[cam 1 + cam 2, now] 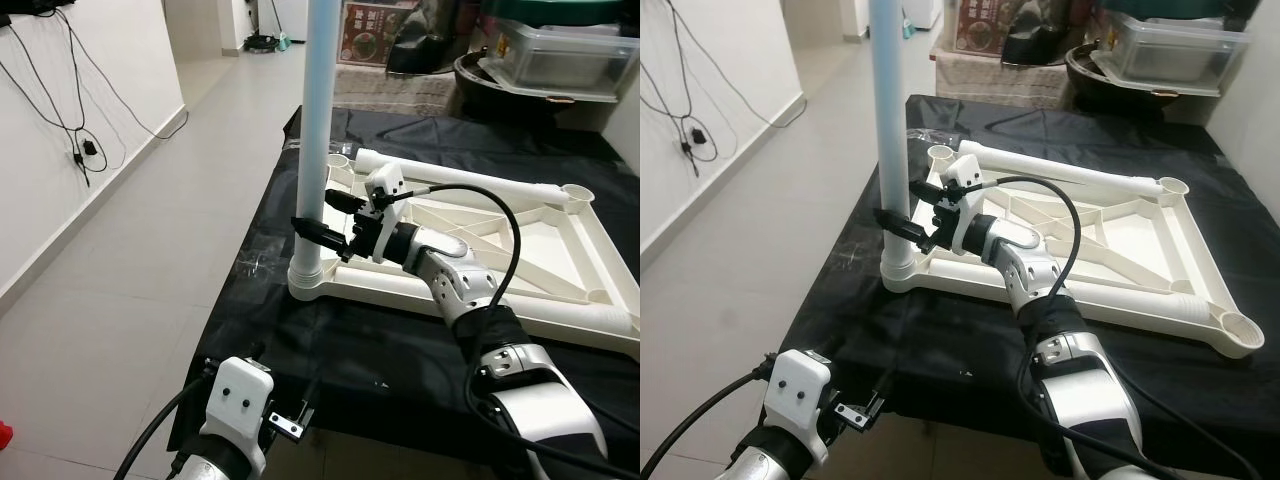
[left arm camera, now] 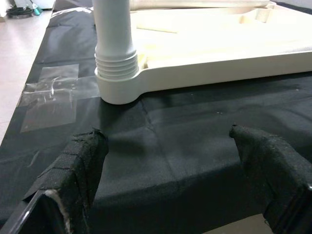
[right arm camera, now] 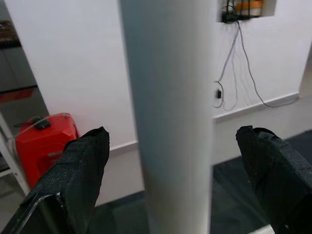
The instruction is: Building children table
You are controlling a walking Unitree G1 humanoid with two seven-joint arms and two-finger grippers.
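On black cloth [image 1: 330, 350], right gripper [image 1: 322, 232] open around upright leg [image 1: 318, 120] (possibly touching), left gripper [image 2: 175, 161] open

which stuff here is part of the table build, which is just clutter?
Part of the job:
- upside-down white tabletop
- upright leg in its corner socket
- right gripper, open around that leg
- loose leg lying on the tabletop

Just lying about:
- clear storage bin
- wall cables
- left gripper, idle
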